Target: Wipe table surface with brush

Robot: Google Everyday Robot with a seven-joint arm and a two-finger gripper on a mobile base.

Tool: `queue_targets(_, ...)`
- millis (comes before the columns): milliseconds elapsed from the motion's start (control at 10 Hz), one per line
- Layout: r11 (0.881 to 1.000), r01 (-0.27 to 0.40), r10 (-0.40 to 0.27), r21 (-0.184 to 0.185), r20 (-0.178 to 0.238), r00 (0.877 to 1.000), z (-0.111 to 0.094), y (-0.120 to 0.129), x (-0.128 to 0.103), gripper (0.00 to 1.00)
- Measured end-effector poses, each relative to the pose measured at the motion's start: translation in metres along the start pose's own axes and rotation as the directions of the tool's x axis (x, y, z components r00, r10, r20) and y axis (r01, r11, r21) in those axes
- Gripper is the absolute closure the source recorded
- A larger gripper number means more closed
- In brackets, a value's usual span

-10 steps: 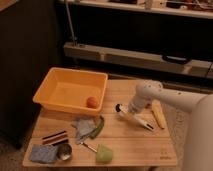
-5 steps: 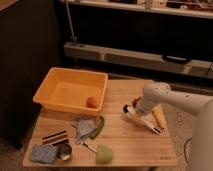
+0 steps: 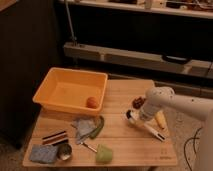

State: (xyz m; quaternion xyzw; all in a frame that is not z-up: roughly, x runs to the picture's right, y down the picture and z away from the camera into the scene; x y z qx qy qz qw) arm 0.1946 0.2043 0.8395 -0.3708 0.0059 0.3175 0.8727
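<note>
The white bar of my gripper is over the wooden table point(image 3: 125, 145) at the right, one end toward the centre and the other pointing at the front right corner. My gripper point(image 3: 135, 109), on the white arm point(image 3: 165, 99) coming in from the right, is low over the table, near a dark red object. Whether it holds the brush cannot be made out.
An orange bin point(image 3: 70, 90) with an orange ball point(image 3: 92, 102) sits at the back left. A yellow object point(image 3: 160, 120) lies beside my gripper. A grey cloth point(image 3: 84, 127), green cup point(image 3: 104, 153), blue sponge point(image 3: 41, 153), metal lid point(image 3: 64, 152) and dark bar point(image 3: 54, 137) lie at the front left.
The arm's elbow has shifted slightly to the right and the gripper has moved a little way over the table. The other objects have not moved.
</note>
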Motion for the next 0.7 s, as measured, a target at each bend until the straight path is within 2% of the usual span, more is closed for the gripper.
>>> queue_targets(300, 0.998, 0.038, -0.038, -0.054, -0.007, 0.999, 0.013, 0.021, 0.003, 1.0)
queue_targets(700, 0.992, 0.081, -0.082, -0.093, -0.006, 0.997, 0.014, 0.038, 0.014, 1.0)
